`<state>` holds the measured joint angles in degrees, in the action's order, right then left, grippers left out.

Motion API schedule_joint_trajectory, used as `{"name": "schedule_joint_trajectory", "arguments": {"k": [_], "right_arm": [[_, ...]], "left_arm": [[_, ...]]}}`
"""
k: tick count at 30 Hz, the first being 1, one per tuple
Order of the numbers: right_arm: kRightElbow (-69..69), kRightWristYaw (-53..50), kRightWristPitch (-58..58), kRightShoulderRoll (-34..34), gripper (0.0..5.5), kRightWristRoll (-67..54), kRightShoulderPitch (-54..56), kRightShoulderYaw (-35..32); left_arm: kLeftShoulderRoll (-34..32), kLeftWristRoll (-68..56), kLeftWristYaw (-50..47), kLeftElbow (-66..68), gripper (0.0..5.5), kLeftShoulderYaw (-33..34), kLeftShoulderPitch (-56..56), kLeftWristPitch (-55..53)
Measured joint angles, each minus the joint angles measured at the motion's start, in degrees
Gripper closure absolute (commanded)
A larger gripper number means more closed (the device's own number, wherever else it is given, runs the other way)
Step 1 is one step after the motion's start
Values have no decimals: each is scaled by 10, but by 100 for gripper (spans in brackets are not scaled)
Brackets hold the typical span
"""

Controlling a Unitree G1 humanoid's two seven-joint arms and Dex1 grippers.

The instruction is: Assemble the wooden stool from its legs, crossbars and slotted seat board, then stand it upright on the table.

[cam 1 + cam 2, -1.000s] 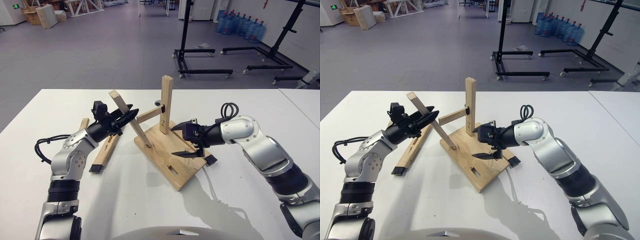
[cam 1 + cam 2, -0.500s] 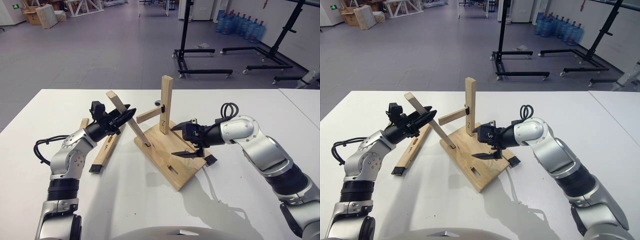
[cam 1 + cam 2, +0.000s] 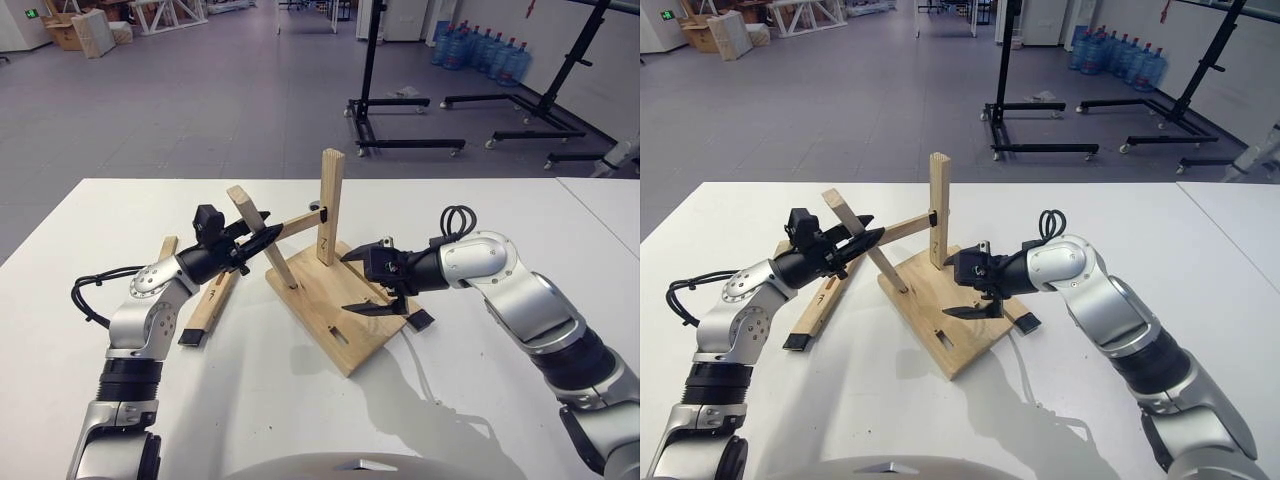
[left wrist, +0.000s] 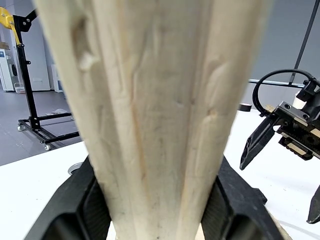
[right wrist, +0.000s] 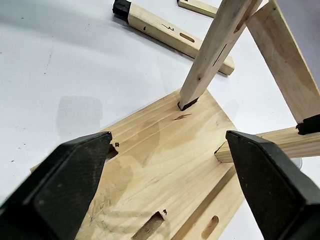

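Observation:
The slotted seat board (image 3: pixel 340 315) lies flat on the white table. One leg (image 3: pixel 332 205) stands upright in it. A second leg (image 3: pixel 258 232) leans out of a slot, and my left gripper (image 3: pixel 264 238) is shut on it partway up; the left wrist view has this leg (image 4: pixel 150 115) between the black fingers (image 4: pixel 82 202). A crossbar (image 3: pixel 298 224) runs from the upright leg to the leaning one. My right gripper (image 3: pixel 352 285) hovers open over the board's right side, and between its fingers (image 5: pixel 55 185) lie the board (image 5: pixel 165 145) and the leaning leg's foot (image 5: pixel 187 102).
A loose leg (image 3: pixel 212 298) with a black foot lies on the table left of the board, a short piece (image 3: pixel 167 246) beyond it. Another black-tipped part (image 3: pixel 420 320) lies under my right gripper. Black metal stands (image 3: pixel 400 110) are on the floor beyond the table.
My left gripper has pushed the leaning leg to the right toward the upright leg, and the crossbar's free end now meets it. The board shifted slightly. The right arm has stayed still.

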<state>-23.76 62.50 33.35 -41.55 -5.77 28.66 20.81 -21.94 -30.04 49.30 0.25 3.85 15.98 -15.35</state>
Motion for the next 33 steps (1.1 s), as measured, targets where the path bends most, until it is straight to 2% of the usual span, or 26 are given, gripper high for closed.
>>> {"name": "schedule_joint_trajectory", "arguments": {"k": [6,10,15,21,33], "right_arm": [[31,-50,17,53,128,-35,108,-68],[68,-143,6,122,128,-28,168,-92],[99,-213,-74,162,128,45,168,-44],[152,-243,-162,174,128,124,152,16],[258,-285,-254,200,128,222,153,41]], "left_arm": [[0,-13,-2,3,348,8,2,-14],[0,-22,-4,4,348,13,5,-29],[3,-43,-8,12,348,22,12,-58],[4,-42,-8,24,348,15,26,-65],[5,-35,-6,24,348,8,29,-63]]}}
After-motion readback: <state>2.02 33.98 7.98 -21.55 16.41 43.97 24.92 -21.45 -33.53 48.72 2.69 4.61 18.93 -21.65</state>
